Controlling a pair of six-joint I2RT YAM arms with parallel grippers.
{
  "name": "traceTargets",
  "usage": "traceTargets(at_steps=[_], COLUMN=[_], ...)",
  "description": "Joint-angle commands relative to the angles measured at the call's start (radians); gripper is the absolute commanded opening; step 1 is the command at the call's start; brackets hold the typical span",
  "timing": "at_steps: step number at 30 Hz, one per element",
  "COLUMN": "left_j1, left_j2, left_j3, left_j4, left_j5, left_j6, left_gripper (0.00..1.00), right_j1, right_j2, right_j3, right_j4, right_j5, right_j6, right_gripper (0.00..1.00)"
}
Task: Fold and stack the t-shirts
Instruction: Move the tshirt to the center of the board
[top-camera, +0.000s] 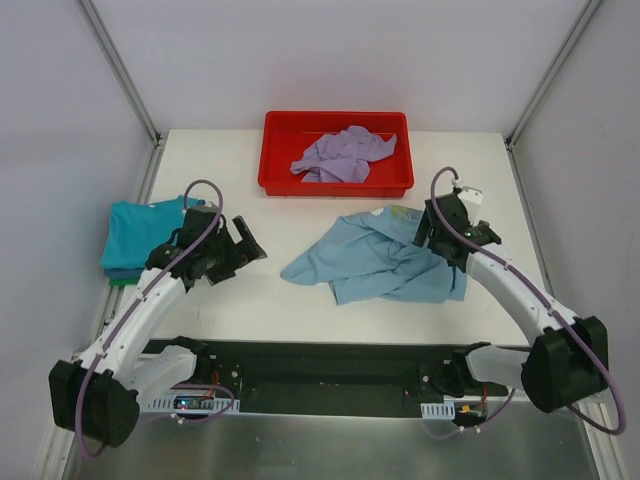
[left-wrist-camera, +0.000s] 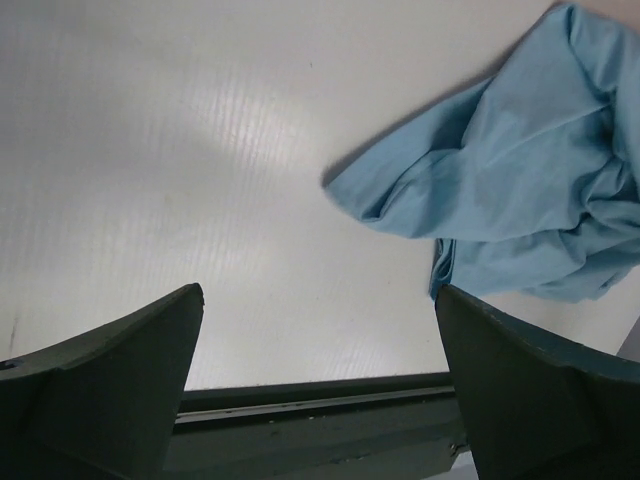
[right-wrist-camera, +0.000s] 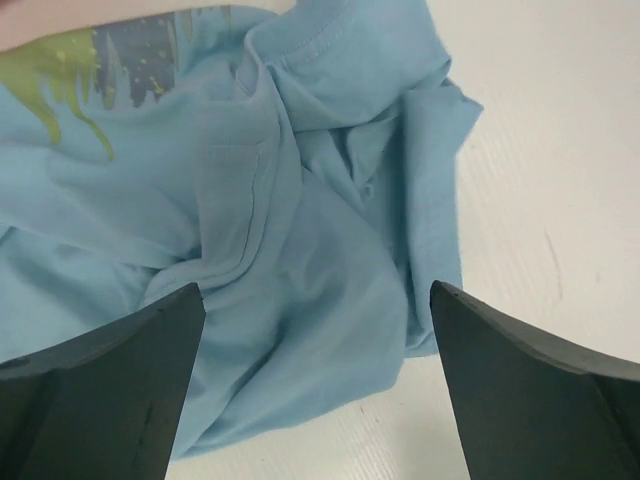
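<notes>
In the tray (top-camera: 280, 140), probably a lavender t-shirt (top-camera: 345, 155)

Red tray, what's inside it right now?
One crumpled lavender t-shirt lies inside the red tray, toward its middle and right. Bare red floor shows at the left. Whether anything lies beneath the shirt cannot be seen; the cloth covers it.

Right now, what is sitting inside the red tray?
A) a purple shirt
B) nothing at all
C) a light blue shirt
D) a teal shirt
A: a crumpled lavender t-shirt lies in the red tray, while the light blue t-shirt is out on the table.
</notes>
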Motion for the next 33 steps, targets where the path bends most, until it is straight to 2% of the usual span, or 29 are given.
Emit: traceTargets(at_steps=[1,5,8,13,17,20,28,30,33], left_j1=[-0.073,-0.201,-0.238,-0.249,-0.256,-0.259,-0.279,-0.279,-0.279], left_j2=[0.116,0.224,0.330,0.482,0.575,0.640,0.808,0.842,0.882], left_j3=[0.002,0.019,0.039,0.099,0.146,0.177,0.261,0.286,0.321], left_j4=[0.009,0.041,0.090,0.113,0.113,0.113,0.113,0.113,0.112], left_j5=[0.109,0.067,0.070,0.049,0.017,0.028,-0.003,-0.021,-0.032], left_j6=[0.051,0.051,0.065,0.082,0.079,0.076,0.054,0.059,0.064], left_gripper=[0.99,0.99,0.99,0.86,0.80,0.71,0.67,0.65,0.55], right_j1=[-0.002,-0.030,-0.031,-0.036,-0.039,-0.039,-0.043,-0.045,-0.048], right_j2=[-0.204,-0.299,-0.347,-0.402,-0.421,-0.421,-0.395,-0.389,-0.373], right_j3=[0.007,-0.046,-0.078,-0.140,-0.166,-0.180,-0.177,-0.177,-0.180], right_j4=[-0.007,-0.004,0.007,0.025,0.032,0.036,0.071,0.073,0.073], right_j5=[0.072,0.038,-0.014,-0.051,-0.084,-0.051,-0.065,-0.071,-0.089], right_j6=[-0.070,-0.130,-0.204,-0.210,-0.196,-0.159,-0.149,-0.142,-0.133], right_gripper=[0.96,0.96,0.96,0.96,0.96,0.96,0.96,0.96,0.96])
